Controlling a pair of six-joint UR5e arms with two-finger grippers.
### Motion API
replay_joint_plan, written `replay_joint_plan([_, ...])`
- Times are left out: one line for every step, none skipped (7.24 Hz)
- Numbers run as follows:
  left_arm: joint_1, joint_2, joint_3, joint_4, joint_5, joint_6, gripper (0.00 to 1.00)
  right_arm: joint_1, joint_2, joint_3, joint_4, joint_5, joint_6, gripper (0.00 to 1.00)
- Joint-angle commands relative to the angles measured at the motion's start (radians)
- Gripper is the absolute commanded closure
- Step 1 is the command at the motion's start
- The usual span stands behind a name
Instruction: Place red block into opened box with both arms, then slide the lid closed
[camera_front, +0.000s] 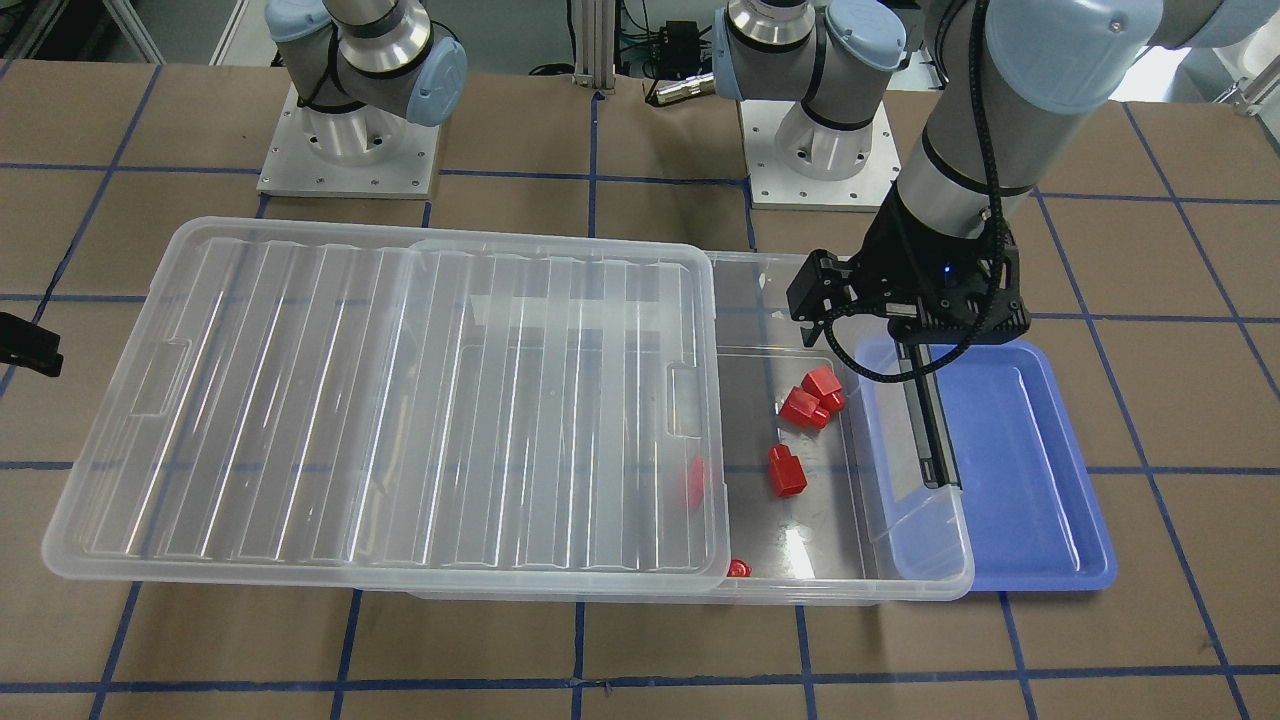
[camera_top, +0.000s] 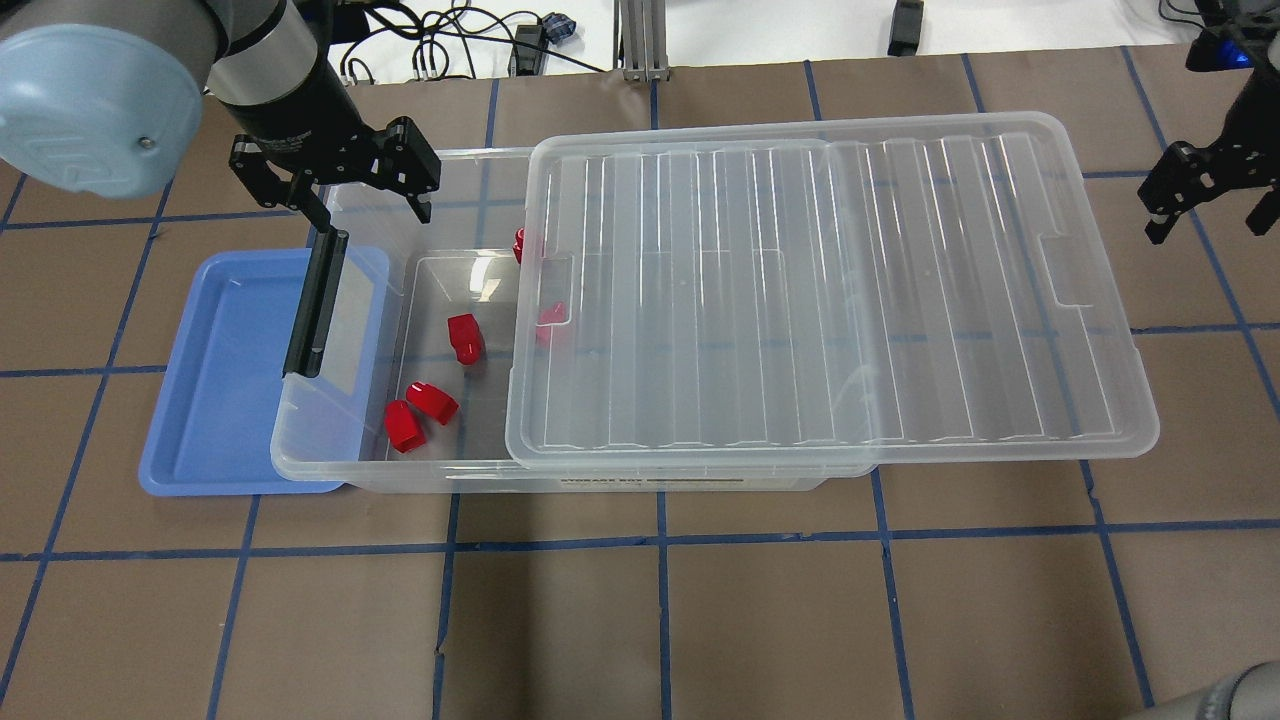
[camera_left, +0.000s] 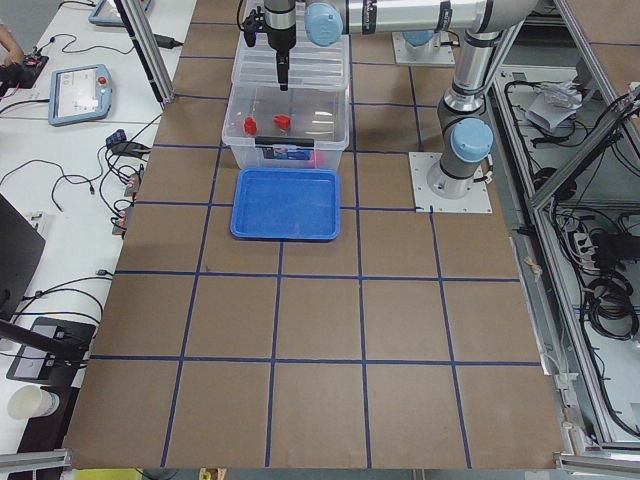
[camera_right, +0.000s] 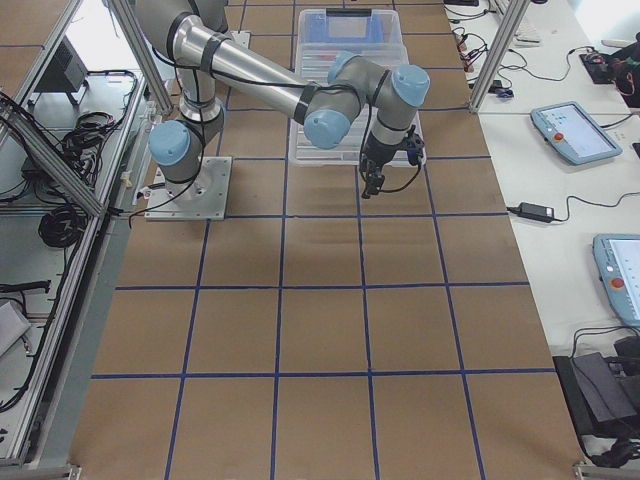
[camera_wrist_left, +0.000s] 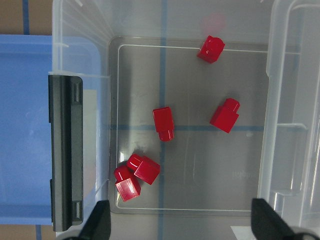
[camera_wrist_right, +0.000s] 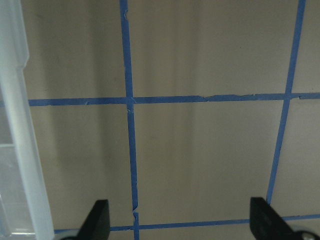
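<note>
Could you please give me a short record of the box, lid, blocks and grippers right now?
box: clear, clip end uncovered
lid: on the box, shifted toward the robot's right
red blocks: five, all inside the box
left gripper: open, empty, above the uncovered end
right gripper: open, empty, over table beyond the lid
blue tray: beside the box's clip end

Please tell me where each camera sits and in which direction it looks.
Front-facing: across the table, facing both arm bases; left gripper above the box.
Overhead: behind the robot, looking down; right gripper beside the lid.
Exterior left: table end, looking along it; blue tray, left arm.
Exterior right: opposite end; right arm nearest.
Left wrist: straight down into the box; own fingertips.
Right wrist: down at the table beside the lid; own fingertips.
Shared: overhead and left wrist show red blocks inside the box.
</note>
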Motion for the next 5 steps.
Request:
replay_joint_plan([0.0,0.002,-0.007,-0.002,0.0,0.0,0.0,0.015,0.014,0.001,0.003,0.003,0.001,0.0])
replay_joint_plan([0.0,0.003,-0.008,0.0,0.0,-0.001,0.0,0.025,0.017,0.001,0.003,0.005,0.0,0.0])
replay_joint_plan([0.0,0.002,-0.008,0.0,0.0,0.0,0.0,0.041,0.018,0.001,0.002,0.005,0.001,0.0])
replay_joint_plan([0.0,0.003,-0.007,0.0,0.0,0.0,0.0,0.05,0.032,0.001,0.002,0.005,0.001,0.0])
replay_joint_plan([0.0,0.005,-0.008,0.0,0.0,-0.001,0.0,0.061,0.044,0.001,0.0,0.005,0.003,0.0])
